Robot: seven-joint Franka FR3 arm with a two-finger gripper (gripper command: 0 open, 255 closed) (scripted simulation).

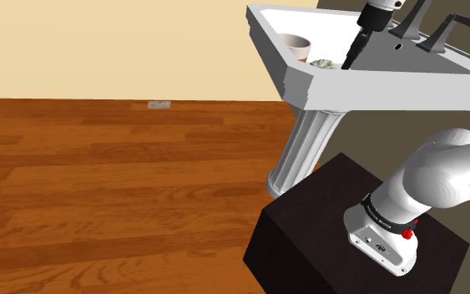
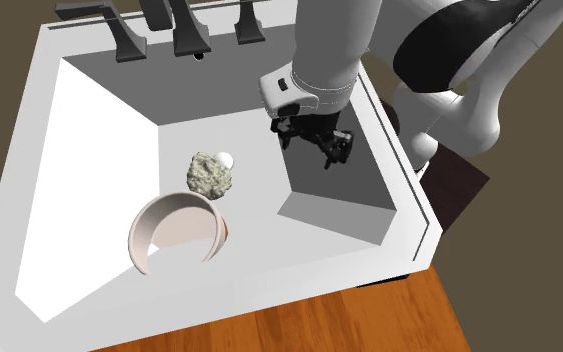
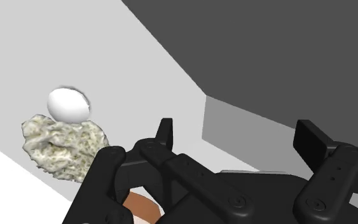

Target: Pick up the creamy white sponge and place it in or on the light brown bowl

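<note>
The pale, mottled sponge (image 2: 209,175) lies on the floor of a white sink (image 2: 409,210), just beyond the light brown bowl (image 2: 141,240), which stands upright near the basin's front wall. My black gripper (image 2: 316,145) hangs open inside the basin, to the second exterior view's right of the sponge and apart from it. In the wrist view the sponge (image 3: 63,146) sits beside and ahead of my open gripper (image 3: 236,127), and nothing lies between its fingers. The shoulder view shows the bowl (image 1: 294,43), the sponge (image 1: 323,63) and the gripper (image 1: 351,58) in a row.
A white oval spot (image 2: 224,158) touches the sponge's far side. Dark faucet handles (image 2: 184,25) line the sink's back edge. The sink stands on a white pedestal (image 1: 304,150) beside my dark stand (image 1: 308,225), over a wooden floor (image 1: 99,184).
</note>
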